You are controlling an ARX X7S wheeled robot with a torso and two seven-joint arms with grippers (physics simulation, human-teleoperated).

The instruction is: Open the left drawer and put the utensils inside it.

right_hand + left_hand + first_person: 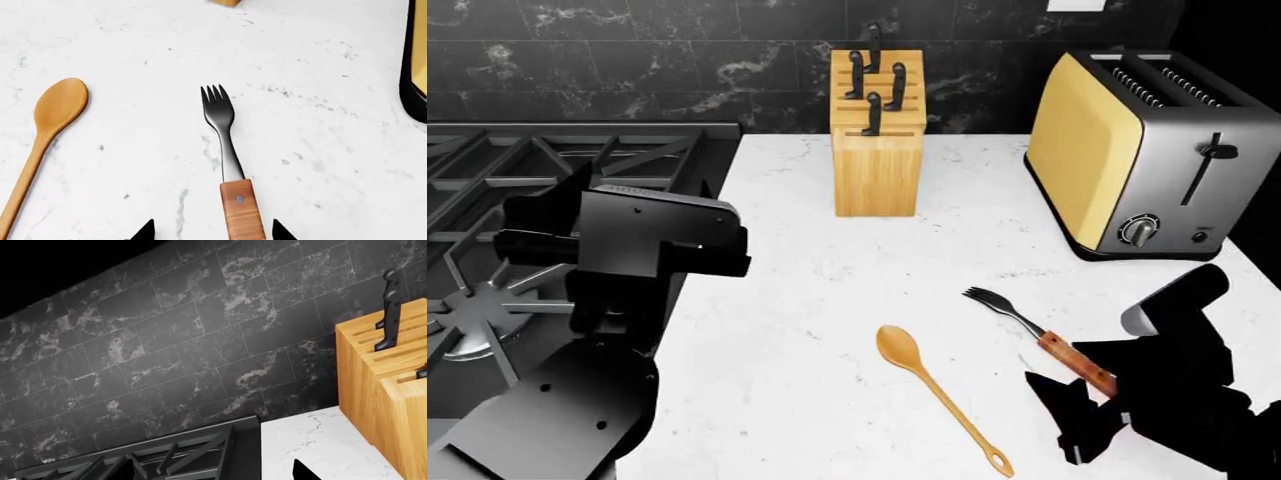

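Fork handle between my right fingers, tines pointing away.

My right fingers [212, 231] stand wide astride the fork [227, 155] lying flat on the bench [320, 75]; spoon [41, 135] just beside; left fingers' state I cannot tell; drawer unseen.

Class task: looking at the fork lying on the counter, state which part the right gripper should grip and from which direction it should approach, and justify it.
Grip the fork by its reddish wooden handle, coming straight down from above. It lies flat on the countertop, and the right gripper is already straddling that thicker, straight-sided handle.
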